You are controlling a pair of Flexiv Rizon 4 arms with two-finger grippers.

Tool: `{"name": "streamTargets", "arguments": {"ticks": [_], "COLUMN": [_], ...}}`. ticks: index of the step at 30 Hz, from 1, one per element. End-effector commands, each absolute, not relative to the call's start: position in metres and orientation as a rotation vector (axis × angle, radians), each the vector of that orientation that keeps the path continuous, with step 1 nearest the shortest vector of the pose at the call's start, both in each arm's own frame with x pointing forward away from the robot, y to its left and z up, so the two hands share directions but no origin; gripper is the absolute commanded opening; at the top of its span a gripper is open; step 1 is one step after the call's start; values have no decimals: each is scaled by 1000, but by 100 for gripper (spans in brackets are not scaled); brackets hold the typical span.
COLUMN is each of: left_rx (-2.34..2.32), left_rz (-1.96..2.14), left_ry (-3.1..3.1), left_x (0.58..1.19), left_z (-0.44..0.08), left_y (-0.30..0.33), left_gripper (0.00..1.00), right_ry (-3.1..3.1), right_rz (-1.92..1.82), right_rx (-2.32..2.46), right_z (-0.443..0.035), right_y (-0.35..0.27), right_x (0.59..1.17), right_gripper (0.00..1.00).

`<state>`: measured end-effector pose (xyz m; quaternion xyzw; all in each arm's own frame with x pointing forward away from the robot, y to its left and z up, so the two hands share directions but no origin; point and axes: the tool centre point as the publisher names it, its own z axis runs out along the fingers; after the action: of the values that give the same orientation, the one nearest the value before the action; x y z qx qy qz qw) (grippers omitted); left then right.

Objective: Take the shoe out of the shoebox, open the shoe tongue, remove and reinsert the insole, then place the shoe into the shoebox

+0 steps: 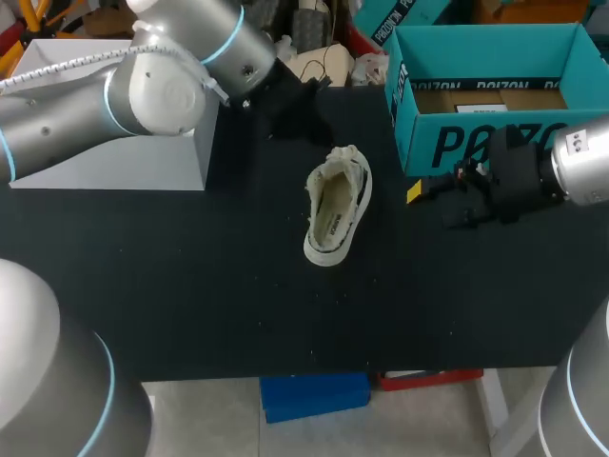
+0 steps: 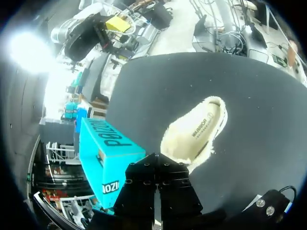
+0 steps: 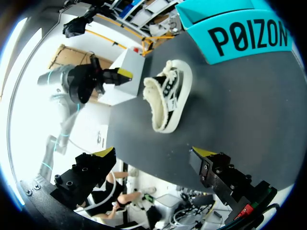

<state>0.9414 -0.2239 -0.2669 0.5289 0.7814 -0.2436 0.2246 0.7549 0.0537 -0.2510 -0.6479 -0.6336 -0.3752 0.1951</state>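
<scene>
Shoe [image 1: 337, 209] in middle of the surface [image 1: 190, 286], open room on every side; shoebox [image 1: 476, 143] apart at the far right edge. Right tool [image 3: 154, 152] wide apart, empty, near the shoe. Left tool [image 2: 156, 160] pressed together, holding nothing.

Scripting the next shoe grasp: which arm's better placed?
Likely right: the right gripper is open beside the shoe, which lies ahead of its fingers in its wrist view. The left gripper sits beyond the laced end.
</scene>
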Motion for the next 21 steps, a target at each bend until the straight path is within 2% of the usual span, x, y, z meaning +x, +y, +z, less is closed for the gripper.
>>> {"name": "streamTargets", "arguments": {"ticks": [1, 9, 21], "left_rx": [1084, 1043, 1083], "left_rz": [-667, -628, -589], "left_ry": [2157, 2163, 2261], "left_x": [946, 967, 966], "left_z": [-283, -292, -321], "left_y": [-226, -235, -228], "left_gripper": [0, 0, 0], "right_ry": [-1777, -1777, -1777], "right_rz": [-1048, -1048, -1048], "right_rx": [-1818, -1818, -1818], "right_z": [-251, -251, -251], "right_y": [54, 54, 54], "right_x": [755, 755, 755], "right_gripper": [100, 100, 100]}}
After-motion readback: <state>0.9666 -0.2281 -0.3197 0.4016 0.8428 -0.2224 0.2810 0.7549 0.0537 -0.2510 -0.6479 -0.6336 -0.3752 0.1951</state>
